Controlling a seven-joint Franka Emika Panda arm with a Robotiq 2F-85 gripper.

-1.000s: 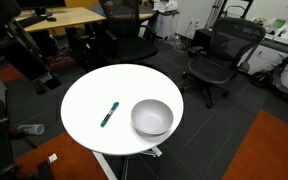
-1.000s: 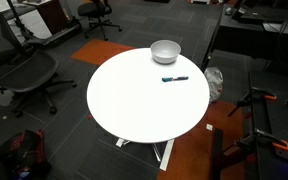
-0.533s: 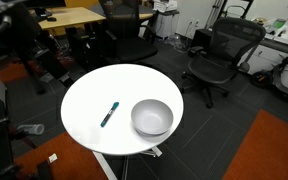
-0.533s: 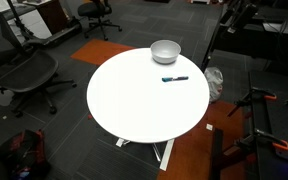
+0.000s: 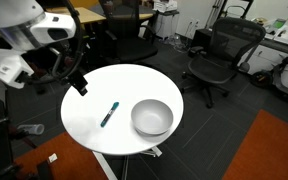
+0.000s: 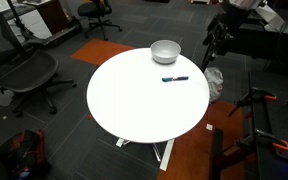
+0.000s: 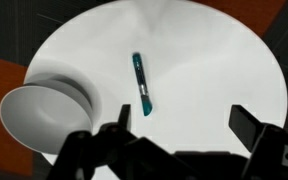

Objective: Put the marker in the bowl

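In an exterior view, one white robot arm (image 5: pixel 24 40) comes in at the left. Its black claw (image 5: pixel 77 83) hangs near the left rim of a single round white desk (image 5: pixel 94 140). Right of the claw lies one slim teal-blue marker (image 5: pixel 109 113), flat on the desk top and slanted. Further right stands one round, deep, light grey-white bowl (image 5: pixel 152 117), upright and apart from the marker, with bare desk between them. Two black office chairs stand beyond the desk, one at the middle (image 5: pixel 124 32) and one at the right (image 5: pixel 219 55).

In the wrist view the bowl (image 7: pixel 39 115) sits at the left and the marker (image 7: pixel 142 84) lies in the middle, clear of the bowl. Along the bottom edge the claw (image 7: pixel 181 128) shows its two dark fingers (image 7: pixel 252 127), spread wide and gripping nothing.

In an exterior view, a black chair (image 6: pixel 19 70) stands at the left. The bowl (image 6: pixel 165 50) rests near the desk's (image 6: pixel 134 110) far rim with the marker (image 6: pixel 174 78) just beside it. The dark claw (image 6: pixel 216 38) hangs off the right rim, too small there to read its fingers.
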